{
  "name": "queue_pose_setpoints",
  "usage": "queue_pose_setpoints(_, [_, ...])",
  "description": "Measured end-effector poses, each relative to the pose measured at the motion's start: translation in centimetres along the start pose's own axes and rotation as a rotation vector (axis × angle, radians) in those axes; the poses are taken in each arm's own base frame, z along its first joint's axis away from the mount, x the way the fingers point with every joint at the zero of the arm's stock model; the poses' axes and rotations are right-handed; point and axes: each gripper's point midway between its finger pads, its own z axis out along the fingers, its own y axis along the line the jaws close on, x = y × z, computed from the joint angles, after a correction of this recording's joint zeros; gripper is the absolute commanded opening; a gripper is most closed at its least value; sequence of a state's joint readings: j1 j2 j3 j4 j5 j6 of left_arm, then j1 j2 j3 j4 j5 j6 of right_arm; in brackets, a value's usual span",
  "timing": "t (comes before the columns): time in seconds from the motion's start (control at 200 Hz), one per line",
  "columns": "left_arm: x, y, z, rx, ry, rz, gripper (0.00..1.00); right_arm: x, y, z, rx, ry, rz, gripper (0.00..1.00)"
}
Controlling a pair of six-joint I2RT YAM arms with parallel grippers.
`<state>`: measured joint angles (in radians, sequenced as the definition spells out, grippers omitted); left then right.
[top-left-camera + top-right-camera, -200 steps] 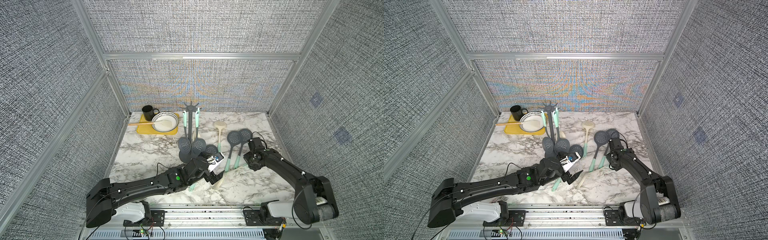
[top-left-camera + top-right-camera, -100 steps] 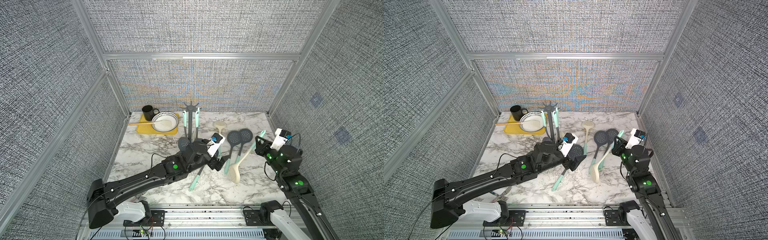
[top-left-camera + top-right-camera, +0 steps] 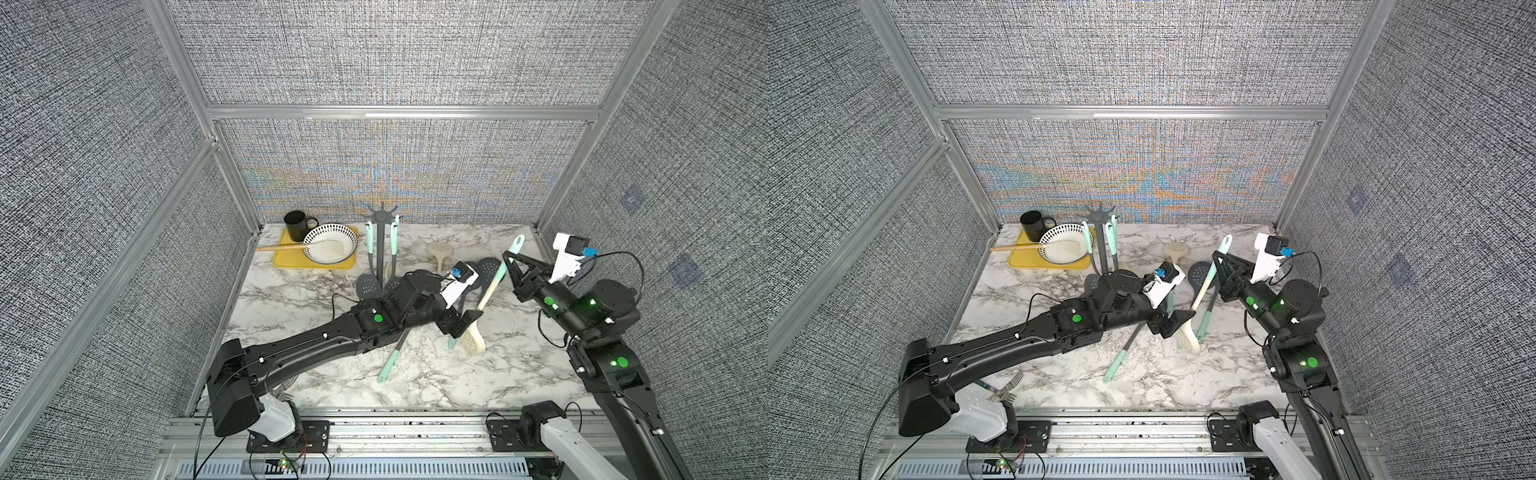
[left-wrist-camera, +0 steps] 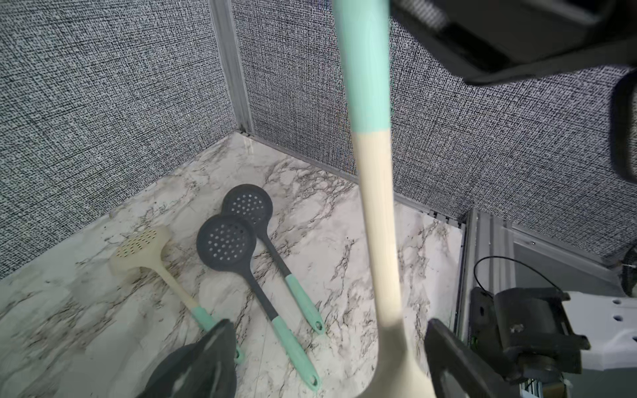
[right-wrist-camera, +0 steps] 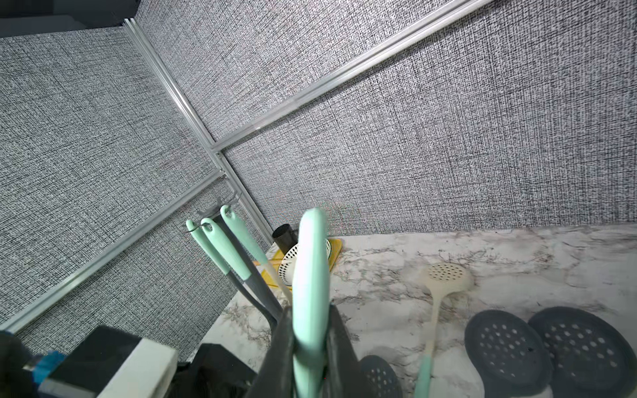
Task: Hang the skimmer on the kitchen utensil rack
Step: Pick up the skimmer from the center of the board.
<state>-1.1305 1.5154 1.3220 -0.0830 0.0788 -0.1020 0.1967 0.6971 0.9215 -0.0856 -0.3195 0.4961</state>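
Note:
The skimmer (image 3: 490, 286) (image 3: 1202, 291), cream with a mint handle, hangs tilted above the table, head down. My right gripper (image 3: 505, 259) (image 5: 308, 344) is shut on its mint handle (image 5: 310, 275). My left gripper (image 3: 465, 322) (image 4: 329, 327) stands open around the skimmer's neck just above the head. The cream shaft (image 4: 375, 206) is nearer one finger, with a wide gap on the other side. The kitchen utensil rack (image 3: 380, 249) (image 3: 1100, 245) stands at the back, left of both grippers, with mint-handled utensils (image 5: 220, 248) hanging from its hooks.
Two dark skimmers (image 4: 225, 239) (image 4: 248, 205) and a cream one (image 4: 144, 244) (image 3: 440, 251) lie on the marble beyond my left gripper. Another mint-handled utensil (image 3: 390, 365) lies under the left arm. A yellow tray (image 3: 282, 262) with bowl and black mug (image 3: 296, 224) is back left.
The right arm lifted the skimmer off the table and tilted it up. My left gripper moved right to the skimmer's lower end, and its jaws narrowed slightly.

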Motion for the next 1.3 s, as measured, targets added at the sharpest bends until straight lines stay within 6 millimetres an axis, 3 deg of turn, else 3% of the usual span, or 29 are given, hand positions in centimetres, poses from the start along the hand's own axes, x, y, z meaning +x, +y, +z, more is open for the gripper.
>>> queue_pose_setpoints(0.21, [1.5, -0.7, 1.9, 0.052, 0.047, -0.038, 0.56, 0.7, -0.3, 0.1, 0.004, 0.012, 0.027, 0.0])
queue_pose_setpoints(0.445, [2.2, -0.9, 2.7, 0.056, 0.069, -0.102, 0.02, 0.9, -0.6, 0.3, 0.005, 0.013, 0.038, 0.0])
queue_pose_setpoints(0.611, [1.9, -0.7, 2.7, 0.055, 0.062, -0.106, 0.02, 0.7, -0.4, 0.3, -0.001, 0.002, 0.032, 0.0])
queue_pose_setpoints(0.756, [2.0, -0.9, 1.6, 0.062, 0.058, -0.105, 0.02, 0.5, 0.4, -0.1, -0.033, 0.0, 0.019, 0.63])
queue_pose_setpoints(0.901, [0.6, -1.5, -1.6, 0.088, 0.001, -0.099, 0.02, -0.3, 2.3, -1.3, -0.113, -0.028, -0.076, 0.85])
queue_pose_setpoints(1.126, [-3.0, -2.5, -8.8, 0.167, -0.186, -0.07, 0.02, 0.0, 7.0, -2.6, -0.375, -0.021, -0.232, 0.89])
queue_pose_setpoints(1.296, [-3.8, -2.3, -12.1, 0.231, -0.264, -0.05, 0.02, 1.0, 12.3, -3.5, -0.728, 0.063, -0.247, 0.87])
